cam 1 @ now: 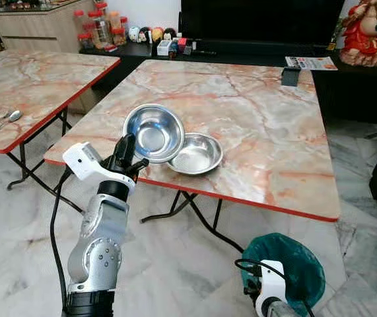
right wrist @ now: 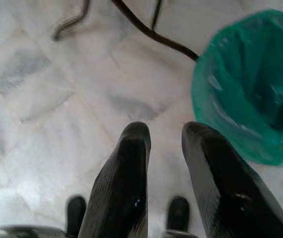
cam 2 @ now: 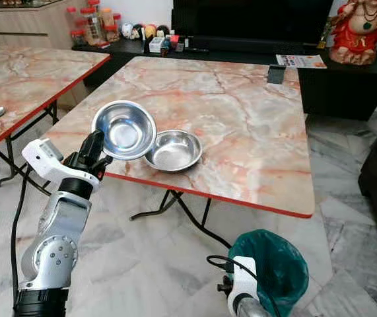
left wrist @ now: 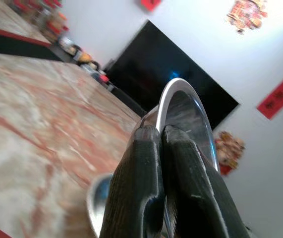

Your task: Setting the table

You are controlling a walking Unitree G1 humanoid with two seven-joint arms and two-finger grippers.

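Left gripper point(cam 1: 130, 160) clamped on the near rim of a steel bowl point(cam 1: 153, 132), fingers point(left wrist: 146, 168) pressed together over the metal. Bowl lifted and tilted above the near-left part of the marble table point(cam 1: 261, 125), overlapping a second steel bowl point(cam 1: 195, 153) that sits flat just inside the red near edge; the two rims do not touch. Step in hand, at a guess: carrying the first bowl to its place setting. Next move likely calls for a swing toward open tabletop and a level set-down.

Plenty of bare marble toward the far and right edges; only a small dark object point(cam 1: 290, 76) near the far edge. Near edge close under the gripper, so little margin against a drop to the floor.

Right gripper point(right wrist: 163, 148) hanging low over the tiled floor, fingers parted and holding nothing, beside a green-lined bin point(right wrist: 250, 84). Spoon point(cam 1: 3, 121) on the neighbouring table point(cam 1: 36, 86) to the left.
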